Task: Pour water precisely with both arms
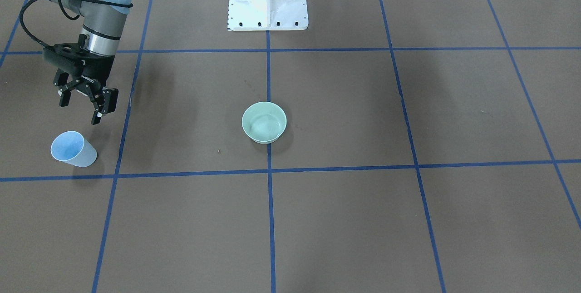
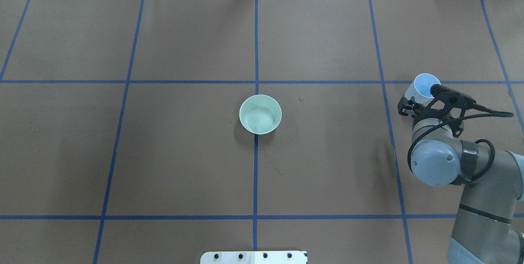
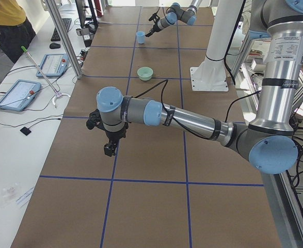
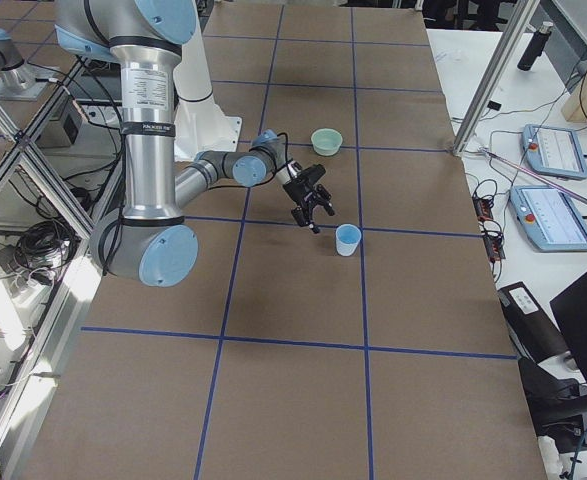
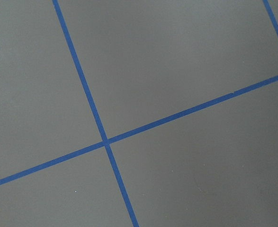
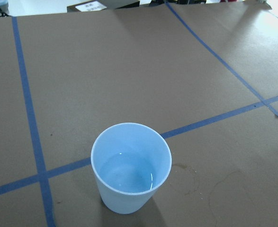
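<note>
Just beyond right fingers (image 1: 96, 116), cupped water (image 6: 128, 178)

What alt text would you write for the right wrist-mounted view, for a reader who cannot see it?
A light-blue cup stands upright on the brown table cover, with a little clear water in its bottom. Blue tape lines cross the cover, one passing behind the cup; no jaws show in this view.

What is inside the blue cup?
The blue cup holds a shallow pool of clear water, nothing else. The right wrist view sees down to its bottom; nothing covers it.
</note>
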